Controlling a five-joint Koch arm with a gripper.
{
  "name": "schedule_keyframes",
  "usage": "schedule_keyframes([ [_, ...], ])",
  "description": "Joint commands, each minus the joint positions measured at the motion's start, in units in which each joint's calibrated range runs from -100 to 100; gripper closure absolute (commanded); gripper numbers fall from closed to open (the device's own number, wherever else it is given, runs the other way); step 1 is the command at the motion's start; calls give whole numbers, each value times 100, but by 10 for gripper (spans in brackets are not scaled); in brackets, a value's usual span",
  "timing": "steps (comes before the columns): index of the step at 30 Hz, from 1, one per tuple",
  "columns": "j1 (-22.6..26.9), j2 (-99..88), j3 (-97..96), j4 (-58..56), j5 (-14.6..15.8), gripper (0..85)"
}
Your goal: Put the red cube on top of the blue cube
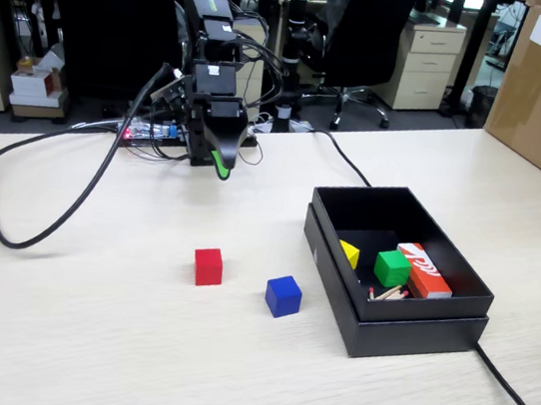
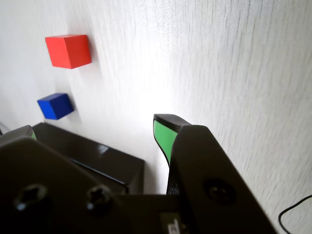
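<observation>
The robot arm's jaws [image 1: 219, 166] hang above the pale wood counter [image 1: 80, 337] holding nothing; the wrist view shows a green-padded tip at each side with a wide gap between. The red cube [image 1: 208, 266] sits on the counter well forward of the jaws, the blue cube [image 1: 282, 296] near it but apart, beside a black box [image 1: 414, 328].

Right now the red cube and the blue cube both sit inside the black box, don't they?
Not inside it. The fixed view shows the red cube and the blue cube on the bare table, left of the black box.
</observation>
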Motion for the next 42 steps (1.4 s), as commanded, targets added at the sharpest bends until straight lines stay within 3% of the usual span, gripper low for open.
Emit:
schedule_keyframes([
  [1, -24, 435, 963, -402, 54, 383],
  [23, -557, 5839, 4888, -1059, -181, 411],
  [42, -488, 7927, 5405, -1059, -347, 406],
])
